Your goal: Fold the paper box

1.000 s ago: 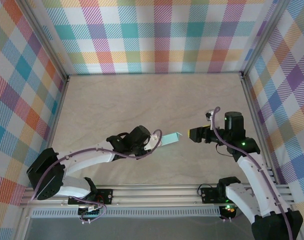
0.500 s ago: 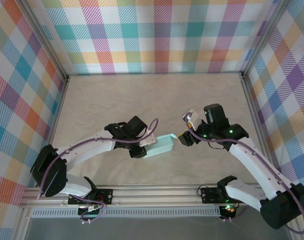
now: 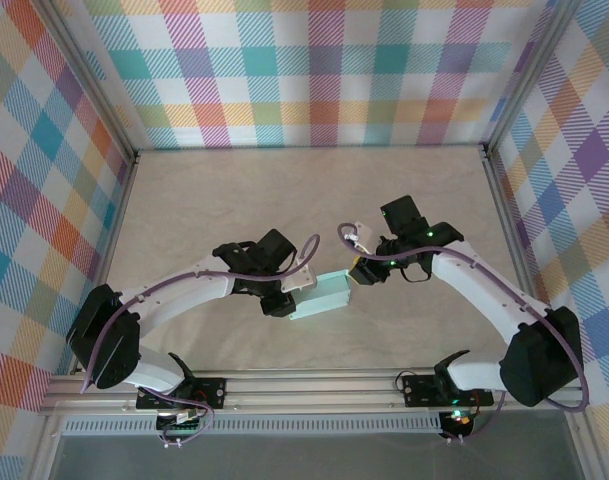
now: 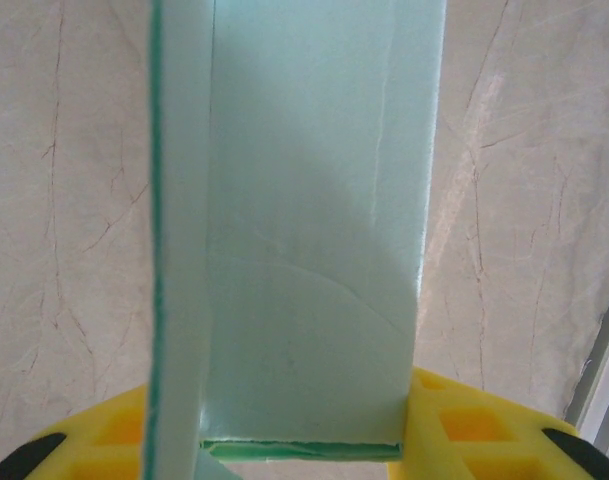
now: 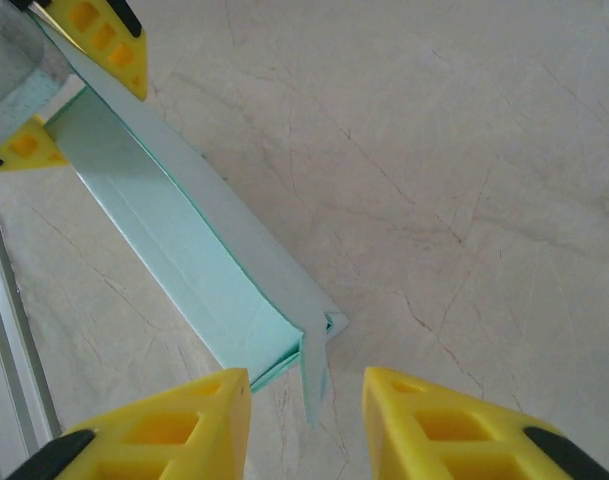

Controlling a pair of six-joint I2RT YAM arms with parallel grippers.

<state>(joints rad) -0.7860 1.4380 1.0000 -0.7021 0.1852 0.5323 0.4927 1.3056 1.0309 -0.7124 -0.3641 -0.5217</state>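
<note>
the paper box (image 3: 326, 293) sits over the table (image 3: 234, 200) between the 2 arms, mint-teal and open, with raised side walls. the left hand (image 3: 290, 298) is clenched on one end of it, with a yellow finger (image 4: 464, 420) pressed against each side. the right hand (image 5: 306, 395) is released at the other end, its fingers apart. a loose corner flap of the box points into the gap, ungripped.

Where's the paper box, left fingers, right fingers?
paper box (image 3: 323, 296): top external, face centre
left fingers (image 4: 434, 395): left wrist, right-hand yellow pad
right fingers (image 5: 209, 405): right wrist, left-hand yellow pad
</note>
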